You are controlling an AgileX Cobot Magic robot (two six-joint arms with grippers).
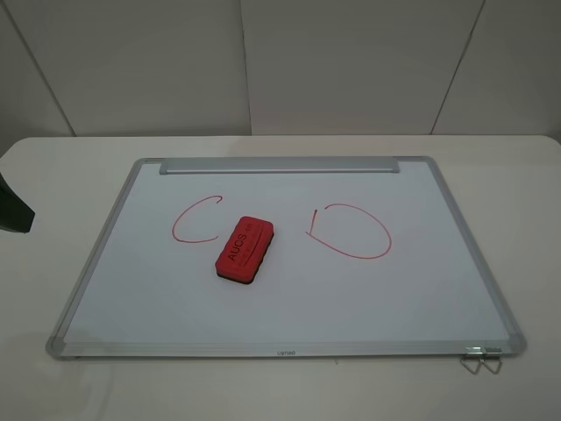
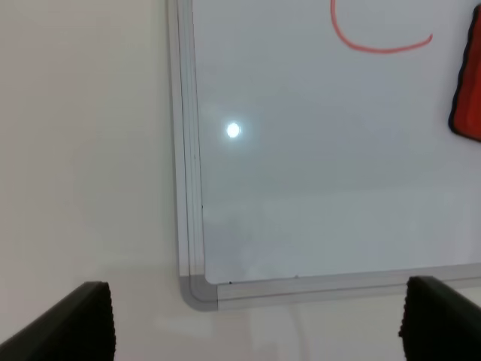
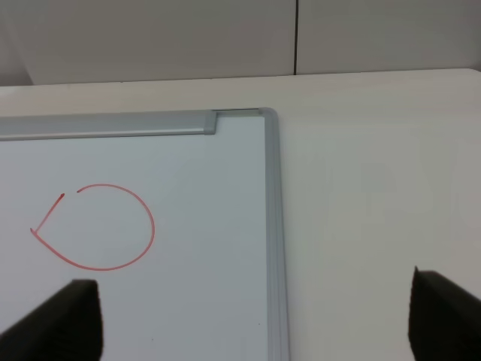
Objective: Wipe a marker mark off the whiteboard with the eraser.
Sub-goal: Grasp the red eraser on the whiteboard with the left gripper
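Note:
The whiteboard (image 1: 105, 263) lies flat on a white table. On its left half is the marker mark (image 1: 195, 219), a thin red open C. The red eraser (image 1: 244, 249) lies on the board just right of the mark, dark lettering up. The left wrist view shows part of the mark (image 2: 379, 47) and an edge of the eraser (image 2: 470, 90). My left gripper (image 2: 255, 331) hangs open over the board's near left corner (image 2: 197, 289), well short of the eraser. My right gripper (image 3: 255, 323) is open and empty above the board's right edge (image 3: 274, 226).
A nearly closed red D-like loop (image 1: 355, 231) is drawn on the right half of the board. The tray strip (image 1: 280, 165) runs along the far edge. A metal clip (image 1: 480, 358) sticks out at the near right corner. A dark arm part (image 1: 13, 210) shows at the left.

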